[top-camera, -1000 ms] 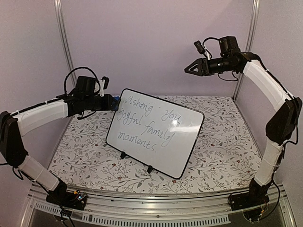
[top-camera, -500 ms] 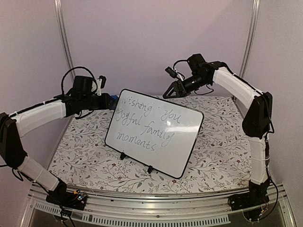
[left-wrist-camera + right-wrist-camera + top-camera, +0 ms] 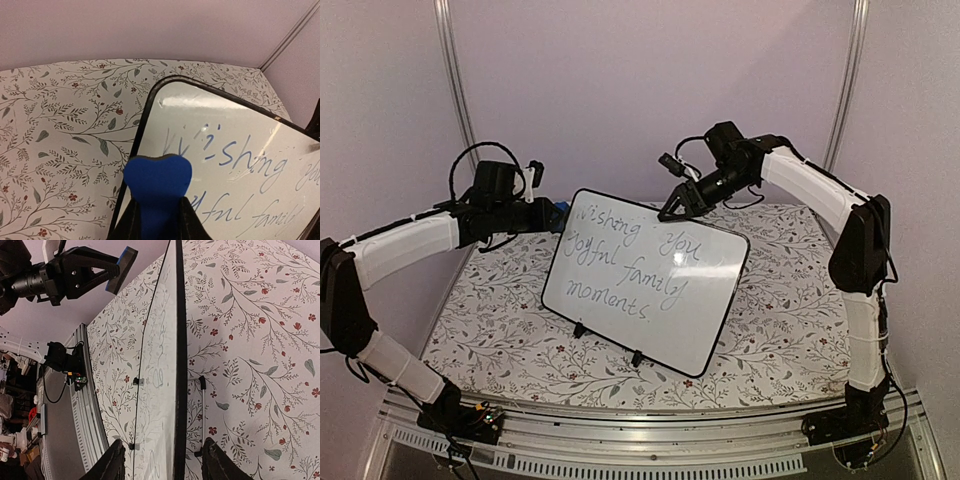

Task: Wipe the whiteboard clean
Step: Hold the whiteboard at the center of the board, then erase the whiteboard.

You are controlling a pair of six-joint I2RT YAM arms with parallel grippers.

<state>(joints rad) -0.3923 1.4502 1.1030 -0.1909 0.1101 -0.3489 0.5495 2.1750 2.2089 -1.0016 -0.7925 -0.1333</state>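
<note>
The whiteboard [image 3: 645,280] stands tilted on small black feet mid-table, with grey handwriting across it. It also shows in the left wrist view [image 3: 235,165] and edge-on in the right wrist view [image 3: 167,390]. My left gripper [image 3: 560,215] is shut on a blue eraser [image 3: 157,185] and holds it at the board's top left corner. My right gripper [image 3: 670,211] is open just above the board's top edge. In the right wrist view [image 3: 162,462] its two fingers stand one on each side of that edge, apart from it.
The table [image 3: 790,300] has a floral cover. Purple walls and metal posts [image 3: 455,90] close in the back and sides. A metal rail [image 3: 650,440] runs along the front edge.
My right arm has swung down and left from high at the right to the board's top edge. My left gripper with the eraser has stayed at the top left corner.
</note>
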